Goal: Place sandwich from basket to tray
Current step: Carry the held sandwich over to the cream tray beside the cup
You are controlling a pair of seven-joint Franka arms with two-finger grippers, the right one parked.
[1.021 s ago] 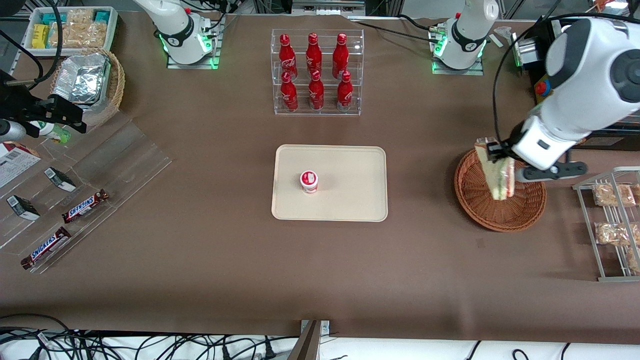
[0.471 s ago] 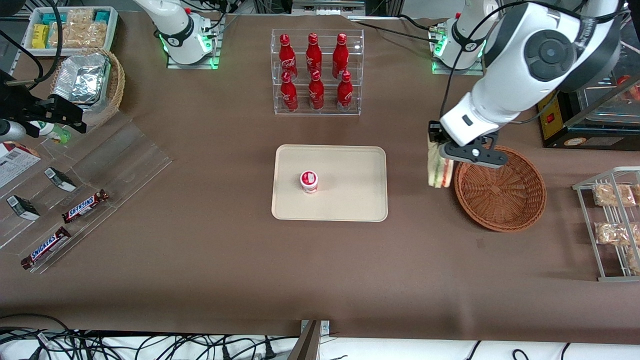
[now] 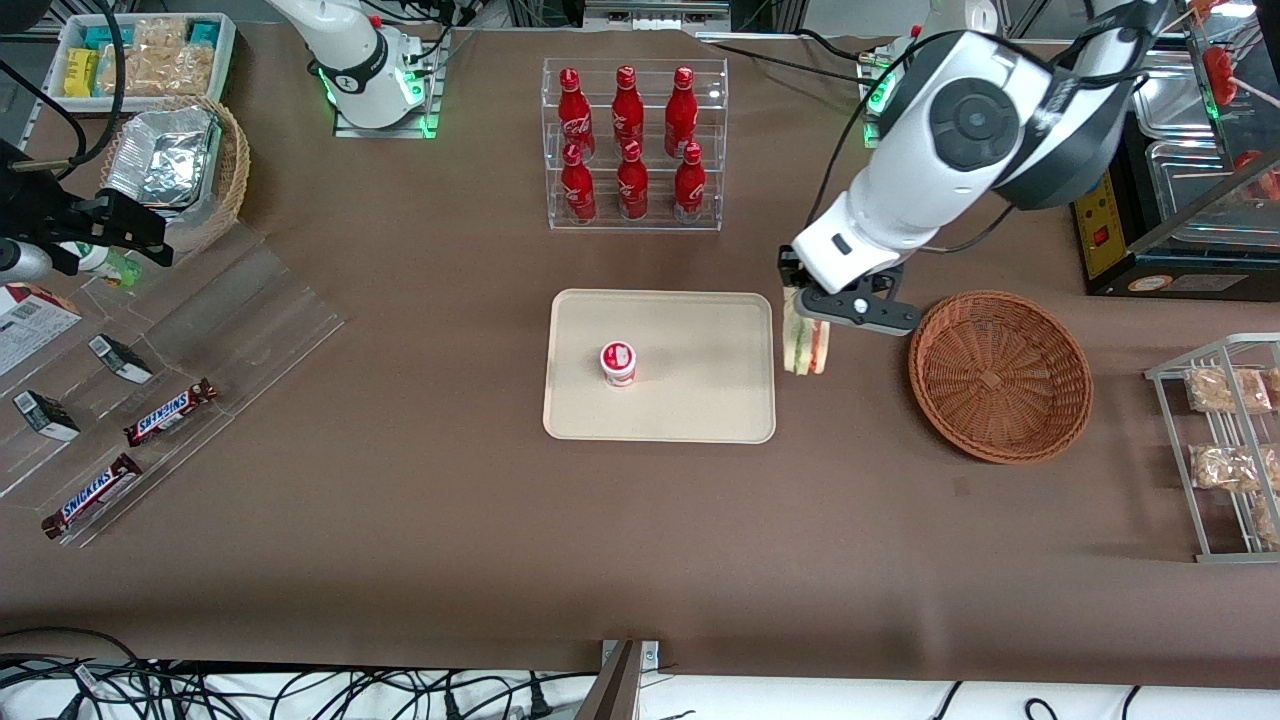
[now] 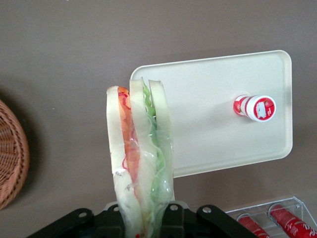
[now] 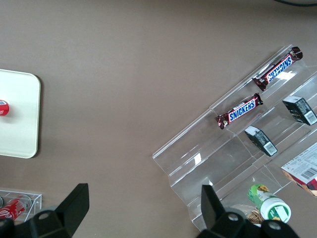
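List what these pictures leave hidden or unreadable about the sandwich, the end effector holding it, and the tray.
- Sandwich: its gripped end is hidden by the black end effector in the left wrist view, so the contact is unseen.
- Sandwich height above the table: the front view looks from above; it hangs beside the tray, toward the basket.
- Small red-and-white cup on the tray: label too small to read.
- Right wrist view: the tray is cut off by the edge.

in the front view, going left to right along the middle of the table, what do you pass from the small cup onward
Small red-and-white cup standing on the tray → sandwich hanging from the gripper, which is shut on it beside the tray's edge → basket → wire rack of bagged snacks.
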